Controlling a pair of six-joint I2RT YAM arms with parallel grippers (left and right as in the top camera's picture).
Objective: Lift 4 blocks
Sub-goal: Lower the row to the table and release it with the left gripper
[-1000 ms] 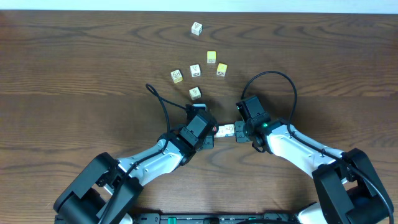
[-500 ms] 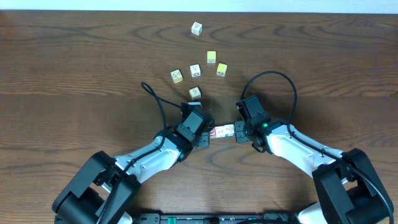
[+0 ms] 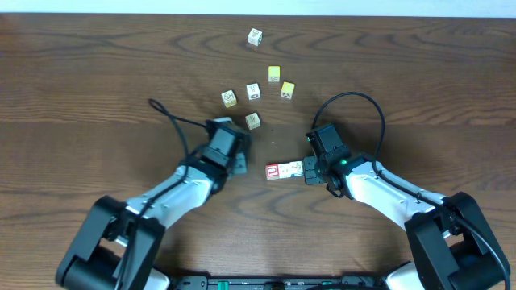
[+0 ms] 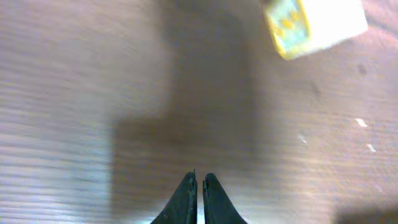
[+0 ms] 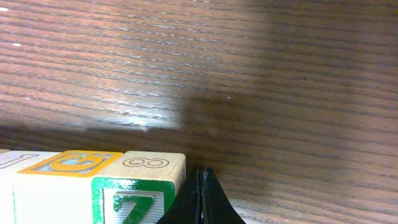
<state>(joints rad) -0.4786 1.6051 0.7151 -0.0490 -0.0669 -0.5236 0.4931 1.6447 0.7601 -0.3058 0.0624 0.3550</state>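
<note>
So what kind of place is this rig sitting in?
Probably a lab or test bench rather than a home: a bare wood-grain table, the left arm and right arm based at its near edge, and only loose letter cubes on it.

The table (image 3: 97,80) is dark brown with streaky wood grain. The red-faced block (image 3: 273,171) bears a white marking — the green-framed block (image 5: 132,204) a green letter on white. A yellow-faced cube (image 3: 274,74) has pale wooden sides.
</note>
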